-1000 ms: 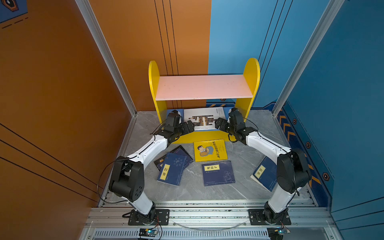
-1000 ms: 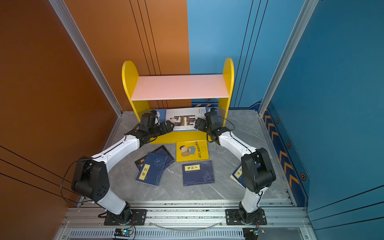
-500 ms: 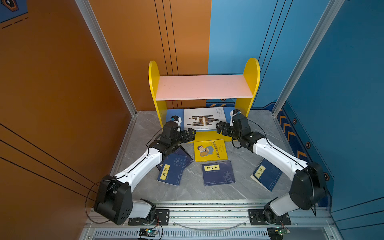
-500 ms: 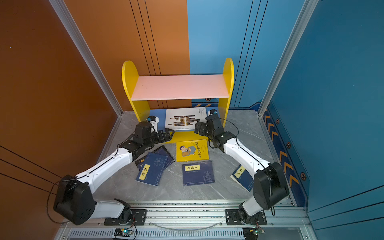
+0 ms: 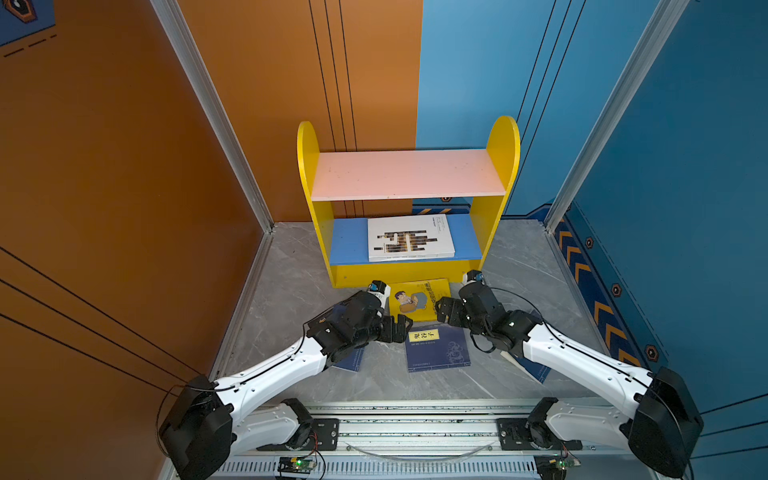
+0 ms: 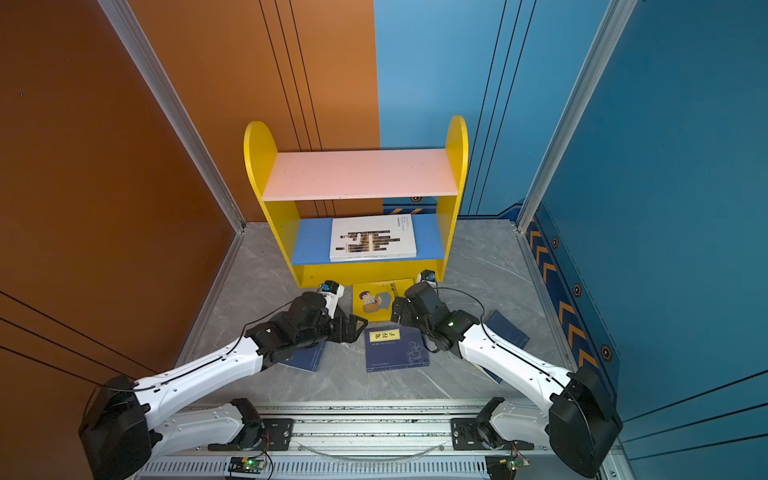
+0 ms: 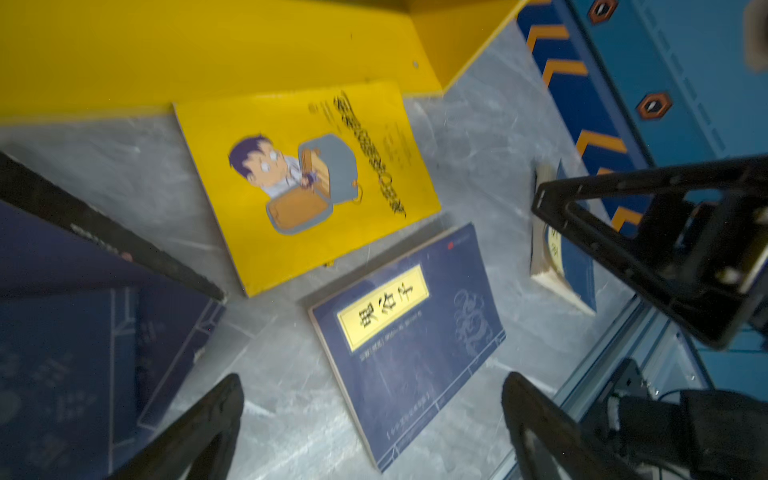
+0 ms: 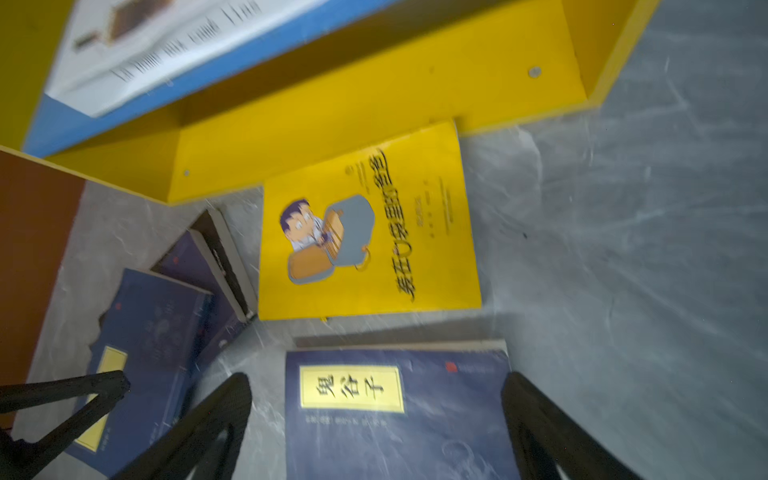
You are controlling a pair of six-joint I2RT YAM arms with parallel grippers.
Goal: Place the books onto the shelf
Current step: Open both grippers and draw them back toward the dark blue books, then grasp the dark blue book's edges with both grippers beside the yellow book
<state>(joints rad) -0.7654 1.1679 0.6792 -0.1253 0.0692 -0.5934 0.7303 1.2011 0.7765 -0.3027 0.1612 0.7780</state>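
The shelf [image 5: 409, 174] stands at the back, and a white book [image 5: 409, 239] lies flat on its blue lower board in both top views. On the floor in front lie a yellow book [image 5: 419, 297] and a navy book [image 5: 436, 349] with a yellow label. My left gripper [image 5: 401, 326] hovers open at the navy book's left corner, above more navy books [image 5: 349, 361]. My right gripper [image 5: 442, 309] hangs open over the yellow book's right edge. In the right wrist view the open right gripper [image 8: 376, 379] straddles the navy book [image 8: 399, 415]. Neither holds anything.
Another navy book [image 6: 505, 328] lies on the floor at the right, partly under the right arm. A black book's edge [image 7: 124, 245] shows under the navy pile on the left. Orange and blue walls close in the grey floor. A metal rail runs along the front.
Both arms have drawn back from the shelf's lower board toward the front and lowered over the floor books. The white book stays on the blue board. Both grippers remain open.
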